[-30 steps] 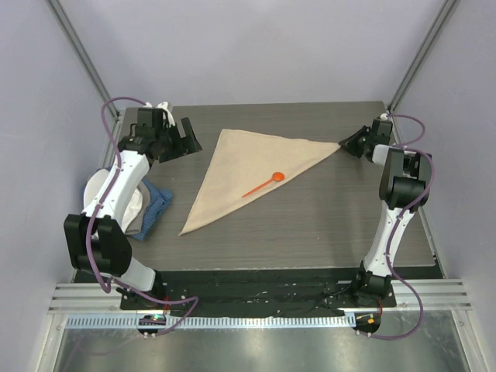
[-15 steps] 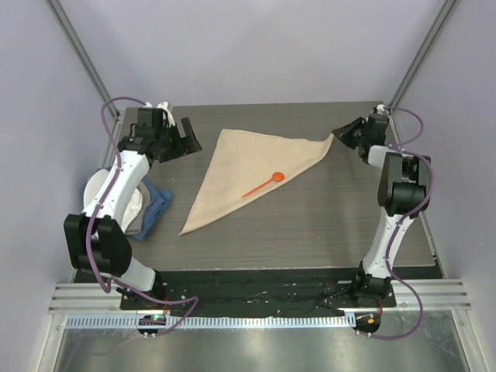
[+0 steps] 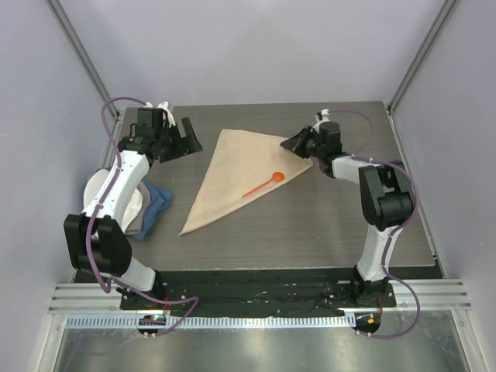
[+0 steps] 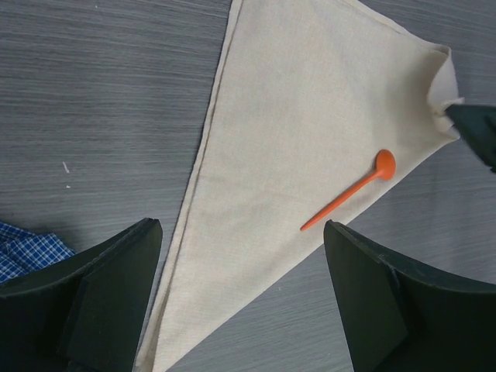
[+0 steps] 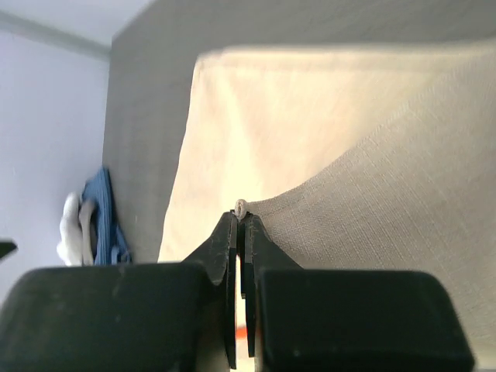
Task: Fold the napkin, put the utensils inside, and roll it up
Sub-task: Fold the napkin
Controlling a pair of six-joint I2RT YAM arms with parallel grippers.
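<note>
The beige napkin (image 3: 232,174) lies folded in a triangle on the dark table; it also shows in the left wrist view (image 4: 310,124) and the right wrist view (image 5: 310,124). One orange utensil (image 3: 263,184), a spoon, lies on its right part, also in the left wrist view (image 4: 349,190). My right gripper (image 3: 294,145) is shut on the napkin's right corner and holds it lifted over the cloth; the pinch shows in the right wrist view (image 5: 242,213). My left gripper (image 3: 188,136) is open and empty at the table's far left, beside the napkin's top corner.
A blue checked cloth (image 3: 155,208) and a white cloth (image 3: 97,194) sit at the table's left edge; the blue cloth also shows in the left wrist view (image 4: 27,248) and the right wrist view (image 5: 105,217). The enclosure walls stand close around the table.
My right gripper has carried the napkin's right corner leftward from the table's right edge, folding it over toward the spoon. The left arm has not moved.
</note>
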